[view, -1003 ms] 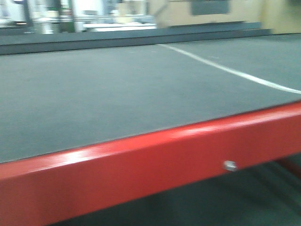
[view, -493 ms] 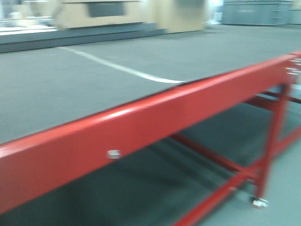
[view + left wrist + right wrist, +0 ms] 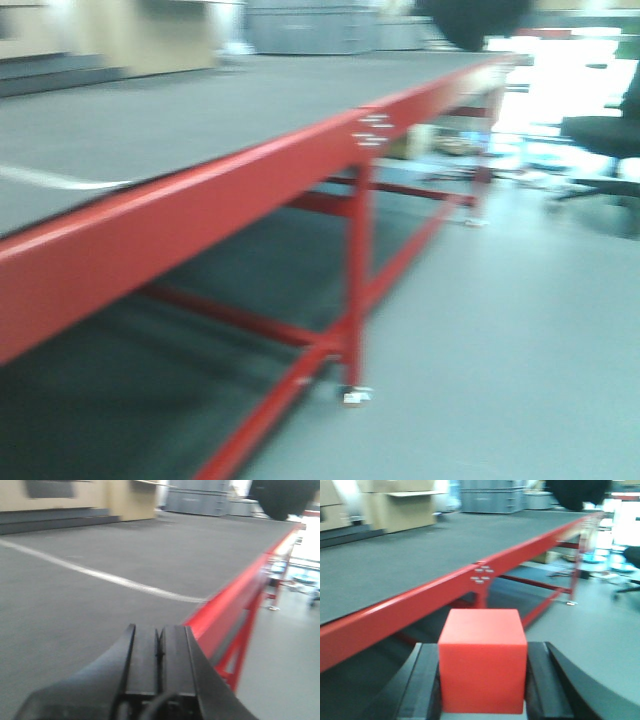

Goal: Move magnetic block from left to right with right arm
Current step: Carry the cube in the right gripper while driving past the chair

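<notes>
- right wrist view, and there it is: the magnetic block (image 3: pixel 482 660), bright red, filling the bottom centre of the picture.
- the right fingers (image 3: pixel 422 680) are clamped on it, one black finger pressed to its 9 o'clock face and the other to its 3 o'clock face.
- the block hangs in the grip and does not rest on the surface (image 3: pixel 395 555), whose grey top spreads from 9 o'clock up to 12 o'clock beyond it.
- the red rail (image 3: pixel 420 600) of the surface cuts across just behind the block, with bare floor (image 3: pixel 600 630) out at 3 o'clock.
- over on the left wrist view, the left fingers (image 3: pixel 175 655) are pressed together with nothing between them, low above the grey top near its edge.
- a white line (image 3: pixel 115 580) runs across the top ahead of them, from 9 o'clock toward the rail.
- an office chair (image 3: pixel 605 135) stands out at 2 o'clock in the front view, well apart from everything.
- every picture is smeared, so we cannot read fine detail.
- our call: the pick is done and we are in the carry.
- next, we reckon the block has to come further right, away from the grey top, go down level until it sits flat, and only then should the fingers part.
</notes>
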{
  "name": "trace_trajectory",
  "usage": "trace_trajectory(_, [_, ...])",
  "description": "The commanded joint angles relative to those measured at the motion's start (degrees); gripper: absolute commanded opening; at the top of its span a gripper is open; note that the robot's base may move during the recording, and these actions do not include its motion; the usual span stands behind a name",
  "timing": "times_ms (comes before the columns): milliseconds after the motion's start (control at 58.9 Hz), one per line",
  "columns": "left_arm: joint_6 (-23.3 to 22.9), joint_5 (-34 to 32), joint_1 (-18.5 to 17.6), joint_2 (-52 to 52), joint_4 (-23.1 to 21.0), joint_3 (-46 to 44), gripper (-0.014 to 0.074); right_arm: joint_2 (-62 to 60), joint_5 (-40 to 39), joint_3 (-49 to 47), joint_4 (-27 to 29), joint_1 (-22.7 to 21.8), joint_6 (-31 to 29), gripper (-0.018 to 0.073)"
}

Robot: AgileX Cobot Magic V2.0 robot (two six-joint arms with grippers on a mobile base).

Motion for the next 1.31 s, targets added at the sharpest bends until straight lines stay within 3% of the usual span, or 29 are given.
trace_trajectory(0, [-0.25, -5.06, -0.25, -0.27, 0.00, 0.54, -0.0115, 0.45, -5.08, -1.46, -0.01, -0.26, 0.00, 0.0307])
trace_trajectory(1291, [-0.25, -5.06, -0.25, -0.27, 0.00, 0.54, -0.0116, 0.45, -5.08, -1.46, -0.01, -0.26, 0.00, 0.0307])
